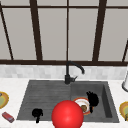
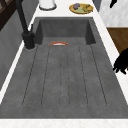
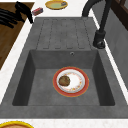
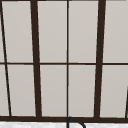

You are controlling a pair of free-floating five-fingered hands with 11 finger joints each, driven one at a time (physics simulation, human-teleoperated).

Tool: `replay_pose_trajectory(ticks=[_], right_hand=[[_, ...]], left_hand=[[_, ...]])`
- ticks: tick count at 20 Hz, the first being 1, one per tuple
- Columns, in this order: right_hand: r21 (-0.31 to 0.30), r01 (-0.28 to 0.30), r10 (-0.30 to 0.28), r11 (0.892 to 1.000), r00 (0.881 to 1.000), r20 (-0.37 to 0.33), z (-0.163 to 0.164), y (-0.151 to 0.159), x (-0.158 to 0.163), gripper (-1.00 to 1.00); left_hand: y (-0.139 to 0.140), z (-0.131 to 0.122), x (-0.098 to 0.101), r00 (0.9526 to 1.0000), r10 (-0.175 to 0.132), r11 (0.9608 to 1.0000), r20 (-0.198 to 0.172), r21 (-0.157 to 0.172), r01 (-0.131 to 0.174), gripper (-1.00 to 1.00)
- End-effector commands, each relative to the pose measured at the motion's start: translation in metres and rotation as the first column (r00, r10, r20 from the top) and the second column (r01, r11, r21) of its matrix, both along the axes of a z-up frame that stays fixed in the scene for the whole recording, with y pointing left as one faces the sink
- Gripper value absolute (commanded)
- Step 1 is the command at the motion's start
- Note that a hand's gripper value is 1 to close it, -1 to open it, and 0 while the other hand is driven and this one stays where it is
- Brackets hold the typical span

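A red-rimmed white plate (image 3: 75, 85) lies on the floor of the sink basin (image 3: 37, 82) with a brown round lump of food (image 3: 64, 80) on it. In the front view my right hand (image 1: 92, 98) shows in front of the plate (image 1: 79, 102), fingers loose and holding nothing. It also shows at the far front edge (image 2: 113, 2). My left hand (image 1: 37, 113) hangs by the front edge of the drainboard (image 1: 42, 97), fingers stretched and empty (image 3: 12, 16), out past the counter edge (image 2: 122, 62). A big red ball (image 1: 67, 115) sits low at the front.
A black faucet (image 1: 68, 73) stands behind the sink. A yellow plate (image 1: 3, 100) and a pink block (image 1: 8, 117) lie on the left counter. On the right are another yellow plate (image 1: 124, 109) and a white cylinder (image 1: 125, 83). Window panes (image 4: 52, 32) rise behind.
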State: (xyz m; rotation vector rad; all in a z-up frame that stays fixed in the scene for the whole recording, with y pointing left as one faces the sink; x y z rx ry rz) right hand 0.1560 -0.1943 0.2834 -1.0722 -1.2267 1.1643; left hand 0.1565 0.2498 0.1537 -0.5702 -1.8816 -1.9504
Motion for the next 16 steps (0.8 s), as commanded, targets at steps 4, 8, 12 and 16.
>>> replay_pose_trajectory(ticks=[4, 8, 12, 16], right_hand=[[-0.051, 0.007, -0.003, 0.999, 0.997, 0.074, -0.020, 0.023, 0.054, -1.00], [-0.054, 0.017, -0.011, 0.998, 0.994, 0.104, -0.030, 0.034, 0.088, -1.00], [-0.044, 0.011, -0.006, 0.999, 0.995, 0.102, -0.040, 0.048, 0.121, -1.00], [-0.047, 0.020, -0.014, 0.999, 0.990, 0.137, -0.037, 0.053, 0.153, -1.00]], left_hand=[[0.000, 0.000, 0.000, 1.0000, 0.001, 1.0000, 0.001, 0.000, -0.001, 0.00], [0.000, 0.000, 0.000, 1.0000, 0.001, 1.0000, 0.002, -0.001, -0.001, 0.00], [0.000, 0.000, 0.000, 1.0000, 0.002, 1.0000, 0.002, -0.001, -0.002, 0.00], [0.000, 0.000, 0.000, 1.0000, 0.002, 1.0000, 0.003, -0.001, -0.002, 0.00]])
